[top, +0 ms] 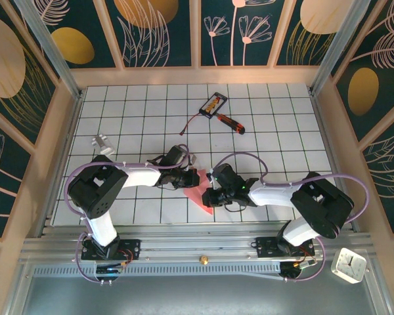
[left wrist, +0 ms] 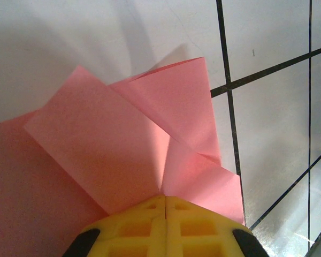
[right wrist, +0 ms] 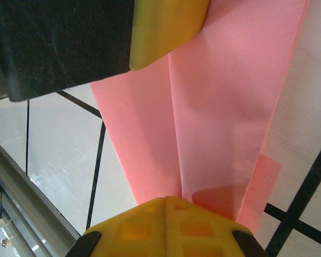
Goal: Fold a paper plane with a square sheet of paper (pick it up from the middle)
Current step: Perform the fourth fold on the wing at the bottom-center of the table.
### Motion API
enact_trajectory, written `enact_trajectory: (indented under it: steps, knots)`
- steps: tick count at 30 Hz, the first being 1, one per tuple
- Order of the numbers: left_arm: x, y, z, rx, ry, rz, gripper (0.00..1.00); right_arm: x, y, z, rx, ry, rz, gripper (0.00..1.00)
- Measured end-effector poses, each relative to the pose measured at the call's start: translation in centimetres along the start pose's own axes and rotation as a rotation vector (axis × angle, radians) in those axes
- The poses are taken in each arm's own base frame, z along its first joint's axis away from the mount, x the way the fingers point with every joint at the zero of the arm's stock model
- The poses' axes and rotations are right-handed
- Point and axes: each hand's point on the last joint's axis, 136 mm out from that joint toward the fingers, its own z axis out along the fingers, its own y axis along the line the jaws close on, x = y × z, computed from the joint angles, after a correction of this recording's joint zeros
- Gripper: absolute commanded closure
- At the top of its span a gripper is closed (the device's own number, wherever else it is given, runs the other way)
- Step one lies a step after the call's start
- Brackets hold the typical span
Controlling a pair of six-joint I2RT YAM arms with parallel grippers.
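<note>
The square sheet of paper (top: pixel 200 197) is pink and folded into layered flaps with a centre crease, a part-formed paper plane, lying between my two grippers over the near middle of the tiled floor. In the left wrist view the paper (left wrist: pixel 123 139) fans out from my left gripper (left wrist: pixel 165 198), whose yellow fingers are shut on a fold. In the right wrist view my right gripper (right wrist: pixel 174 199) is shut on the crease of the long narrow paper (right wrist: pixel 219 96). The left gripper's yellow finger (right wrist: pixel 166 27) sits at the paper's far end. From above, the left gripper (top: pixel 192 178) and right gripper (top: pixel 207 192) nearly touch.
A red-handled screwdriver (top: pixel 231 121) and a small black-and-orange card (top: pixel 214 104) lie at the back of the tiles. A white object (top: pixel 103 142) sits at the left. Wooden walls ring the floor; a metal rail (top: pixel 197 246) runs along the near edge, with a white clock (top: pixel 349 265) beyond it.
</note>
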Motion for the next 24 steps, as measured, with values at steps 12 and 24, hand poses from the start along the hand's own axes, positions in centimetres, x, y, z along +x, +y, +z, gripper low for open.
enact_trajectory:
  steps: [12, 24]
  knots:
    - [0.0, 0.0, 0.0, -0.003, 0.003, 0.01, 1.0, 0.9, -0.8, 0.0, 0.014, 0.015, -0.01, 0.99]
    - [0.0, 0.0, 0.0, -0.006, 0.006, 0.012, 1.0, 2.0, -1.5, -1.1, 0.026, 0.017, -0.007, 1.0]
